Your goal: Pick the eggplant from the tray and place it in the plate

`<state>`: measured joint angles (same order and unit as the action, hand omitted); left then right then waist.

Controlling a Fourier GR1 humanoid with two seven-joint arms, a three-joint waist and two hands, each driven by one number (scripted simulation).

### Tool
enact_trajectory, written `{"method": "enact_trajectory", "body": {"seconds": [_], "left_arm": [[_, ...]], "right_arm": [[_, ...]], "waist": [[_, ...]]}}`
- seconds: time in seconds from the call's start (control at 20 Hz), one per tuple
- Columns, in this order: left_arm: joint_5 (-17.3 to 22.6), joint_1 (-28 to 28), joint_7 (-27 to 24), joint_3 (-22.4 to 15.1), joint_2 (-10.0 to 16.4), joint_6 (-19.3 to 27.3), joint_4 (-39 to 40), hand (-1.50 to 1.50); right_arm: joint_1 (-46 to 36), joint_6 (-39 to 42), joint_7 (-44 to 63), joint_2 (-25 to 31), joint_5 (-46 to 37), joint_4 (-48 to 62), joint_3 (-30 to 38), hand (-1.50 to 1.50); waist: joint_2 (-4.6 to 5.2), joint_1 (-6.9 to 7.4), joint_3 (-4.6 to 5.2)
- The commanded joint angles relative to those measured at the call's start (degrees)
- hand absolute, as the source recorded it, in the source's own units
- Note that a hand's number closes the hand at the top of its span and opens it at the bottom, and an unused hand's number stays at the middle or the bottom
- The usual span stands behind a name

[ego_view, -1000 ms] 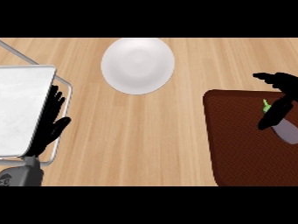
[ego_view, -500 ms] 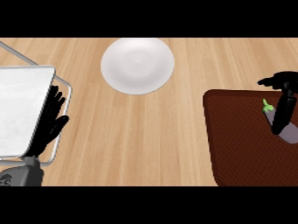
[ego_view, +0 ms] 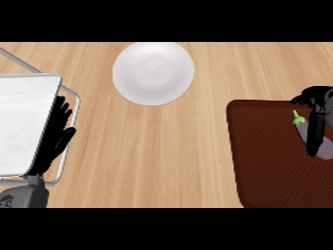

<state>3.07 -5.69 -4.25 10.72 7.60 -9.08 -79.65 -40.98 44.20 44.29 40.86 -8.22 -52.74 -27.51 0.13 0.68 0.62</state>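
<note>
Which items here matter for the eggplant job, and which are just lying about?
Job: eggplant, tray, plate, right robot hand reaching over the eggplant.
Lying about: white metal-framed board; left robot hand resting open at its edge.

Light wooden counter [ego_view: 161, 146], straight grain, metal-framed white panel [ego_view: 14, 122] at left edge

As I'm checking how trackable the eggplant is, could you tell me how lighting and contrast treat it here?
Head view: even light, no glare on the white plate; the eggplant is pale against the dark brown tray and partly covered by the black right hand, but its visible body and green stem stand out.
</note>
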Motion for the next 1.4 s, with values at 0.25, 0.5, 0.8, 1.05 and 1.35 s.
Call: {"method": "enact_trajectory", "body": {"seconds": [0.25, 0.5, 0.8, 1.05, 1.35], "left_arm": [[-6.87, 4.58, -2.76, -2.84, 0.39, 0.74, -0.18, 0.00], [-5.73, 0.96, 0.75, -0.87, 1.95, -0.45, -0.29, 0.00], [-9.57, 0.98, -3.49, -1.93, -0.60, 1.71, 3.50, 0.00], [-8.58, 0.35, -0.46, -0.63, 0.28, 1.34, 0.67, 0.00], [-7.82, 3.71, -1.55, -0.82, -0.01, -1.16, -0.27, 0.00]], "right_arm": [[-0.10, 2.48, -2.40, -2.61, -4.95, 6.54, -0.47, -1.50], [1.72, 2.24, -7.49, -0.99, -10.39, 7.00, -2.15, -1.50], [2.55, -3.03, -11.35, -3.60, -15.03, 12.48, -2.06, -1.50], [4.85, 0.49, -19.56, -2.50, -14.77, 12.57, -2.23, 1.50], [4.40, -1.19, -20.81, -4.05, -16.26, 12.68, -1.06, 1.50]], "waist": [[0.12, 0.32, -0.66], [0.06, -0.04, -0.66], [0.19, -0.14, -0.66], [0.16, -0.11, -0.69], [-0.01, 0.09, -0.66]]}}
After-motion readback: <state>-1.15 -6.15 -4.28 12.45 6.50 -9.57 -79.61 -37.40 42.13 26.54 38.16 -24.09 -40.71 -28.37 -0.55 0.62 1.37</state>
